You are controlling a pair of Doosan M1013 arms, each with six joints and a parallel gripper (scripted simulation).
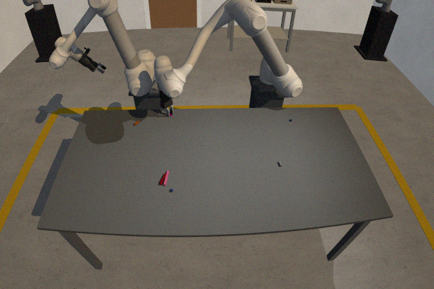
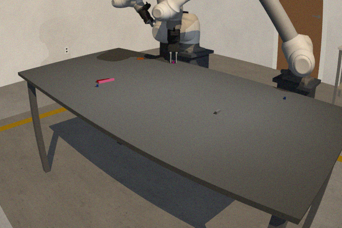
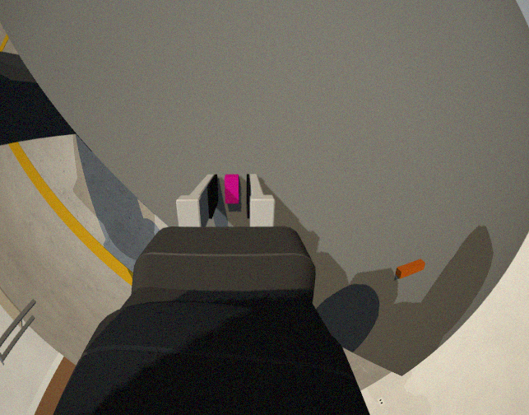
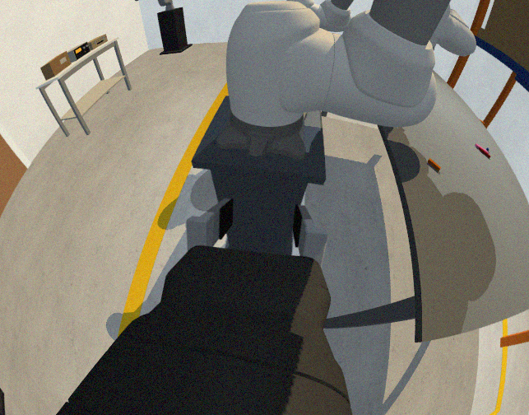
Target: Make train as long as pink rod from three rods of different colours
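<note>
Partly, the left pincer (image 1: 169, 111) (image 2: 173, 58) (image 3: 232, 188) hides the magenta rod (image 1: 170, 115) (image 2: 173, 62) (image 3: 231, 188) from above.

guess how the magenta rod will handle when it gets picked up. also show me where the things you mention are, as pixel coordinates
The magenta rod (image 1: 171, 115) (image 2: 173, 62) (image 3: 231, 188) looks like a straight, solid block, so it is probably stiff. Its flat faces suggest it won't roll readily if nudged. Being so short, it likely leaves the end effector (image 1: 168, 112) (image 2: 173, 62) (image 3: 233, 196) little to grip and might twist if caught off-centre.
</note>
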